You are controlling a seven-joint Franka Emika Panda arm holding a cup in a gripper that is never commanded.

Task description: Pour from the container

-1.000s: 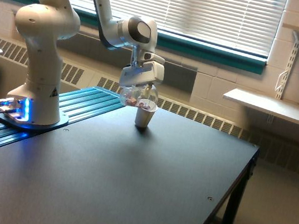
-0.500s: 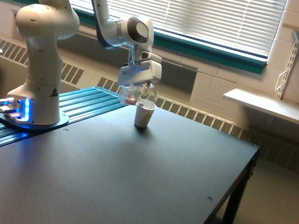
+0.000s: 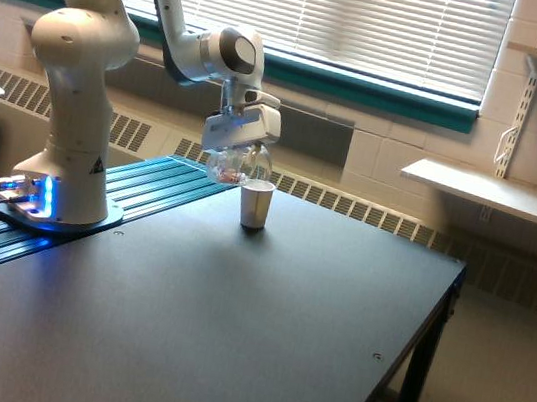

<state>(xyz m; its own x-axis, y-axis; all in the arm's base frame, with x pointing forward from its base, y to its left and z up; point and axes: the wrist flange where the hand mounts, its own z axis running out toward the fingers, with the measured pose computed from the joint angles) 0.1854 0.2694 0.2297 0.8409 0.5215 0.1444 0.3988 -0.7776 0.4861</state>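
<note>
upper centre of the frame: the gripper (image 3: 238, 140) clamps the clear bulbous container (image 3: 236, 166) beside the white paper cup (image 3: 256, 204); any tilt here risks spilling pink bits onto the black table (image 3: 259, 331).

A white robot arm (image 3: 74, 81) is mounted at the exterior view's left, on a ribbed teal strip beside a dark worktop (image 3: 259, 331). The container (image 3: 236, 165), clear and bulbous with pinkish-red bits inside, is held aloft in the gripper (image 3: 236, 152), whose fingers are closed on it. It is tilted just beside and slightly above the rim of a white paper cup (image 3: 256, 204), which stands upright on the worktop. Window blinds (image 3: 376, 20) are seen behind.
</note>
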